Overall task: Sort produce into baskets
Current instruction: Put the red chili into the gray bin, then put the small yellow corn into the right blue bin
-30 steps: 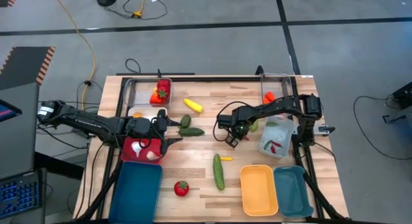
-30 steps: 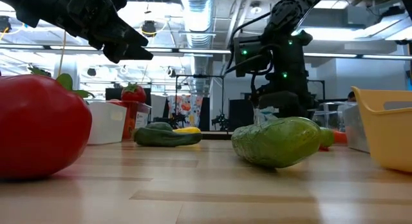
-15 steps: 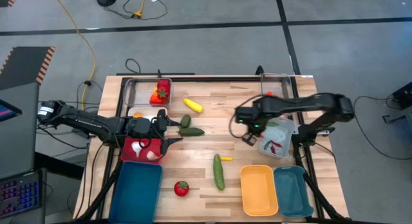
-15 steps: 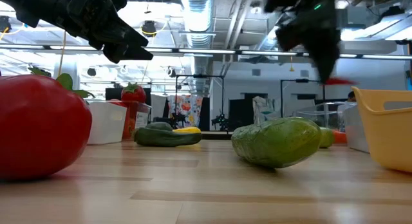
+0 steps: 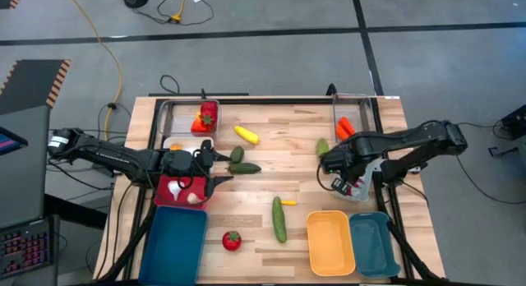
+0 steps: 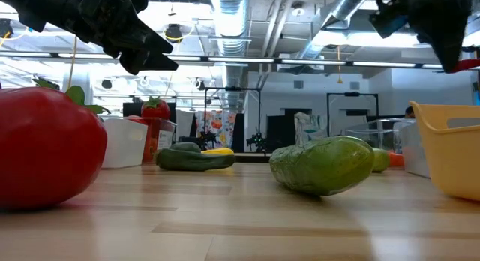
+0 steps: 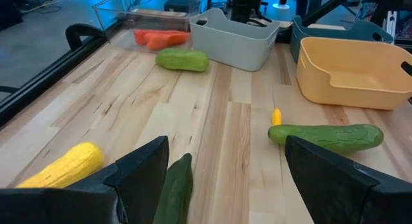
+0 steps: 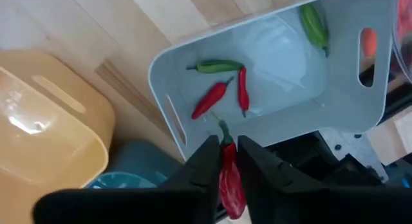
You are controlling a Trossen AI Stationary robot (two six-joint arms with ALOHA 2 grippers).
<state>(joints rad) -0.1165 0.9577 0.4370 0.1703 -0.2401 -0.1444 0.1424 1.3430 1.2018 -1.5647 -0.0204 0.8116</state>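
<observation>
Two arms work the table: the left gripper hangs beside the pink tray with its fingers apart. The right gripper is above the white basket, clamped on a red chilli; four chillies lie inside the basket.

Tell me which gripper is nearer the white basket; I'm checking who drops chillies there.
Right. The right gripper, shut on a red chilli, hangs over the white basket. The left gripper sits across the table above the pink-red basket.

red chilli, white basket, orange-yellow basket
</observation>
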